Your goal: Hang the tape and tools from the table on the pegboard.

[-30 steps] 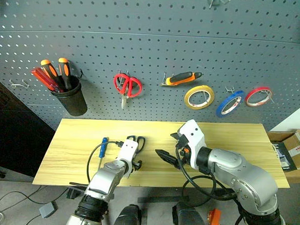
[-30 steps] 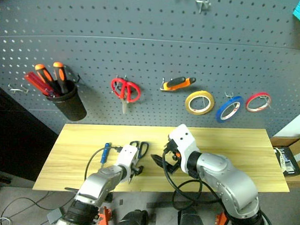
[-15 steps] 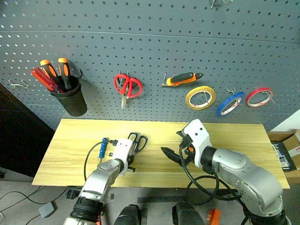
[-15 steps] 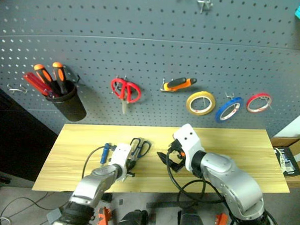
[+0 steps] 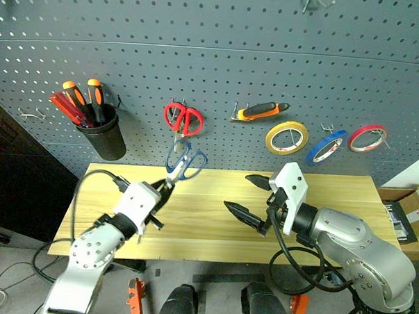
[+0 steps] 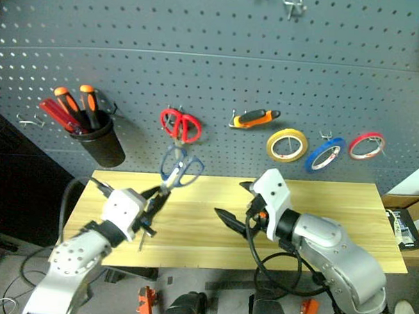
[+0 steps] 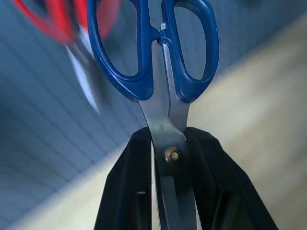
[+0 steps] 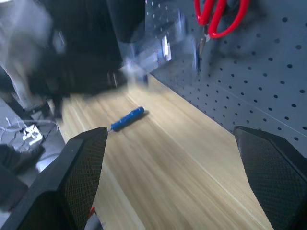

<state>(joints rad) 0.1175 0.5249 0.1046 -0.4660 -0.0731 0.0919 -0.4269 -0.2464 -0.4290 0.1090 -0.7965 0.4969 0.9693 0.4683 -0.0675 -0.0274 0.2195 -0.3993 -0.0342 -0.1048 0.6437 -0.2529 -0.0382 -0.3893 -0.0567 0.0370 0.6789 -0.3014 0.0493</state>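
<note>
Above the left part of the table (image 5: 333,197), the left gripper (image 5: 163,191) is clamped on the blue-handled scissors (image 5: 184,163), its two black fingers (image 7: 136,177) pinching the steel blades near the pivot screw. The scissors' handle loops point up toward the pegboard (image 5: 221,53), just below the red-handled scissors (image 5: 182,119) hanging there. The right gripper (image 5: 253,198) hovers over the middle of the table with its fingers spread wide and nothing between them. The small blue-handled screwdriver (image 8: 126,119) lies flat on the table, near its left end. On the pegboard, right of the red-handled scissors, hang the orange-and-black utility knife (image 5: 260,111), then the yellow tape roll (image 5: 287,138), the blue tape roll (image 5: 326,147) and the red tape roll (image 5: 369,138), each on its own hook. Left of the red-handled scissors, a black cup (image 5: 105,135) on the pegboard holds orange- and red-handled tools (image 5: 80,101).
</note>
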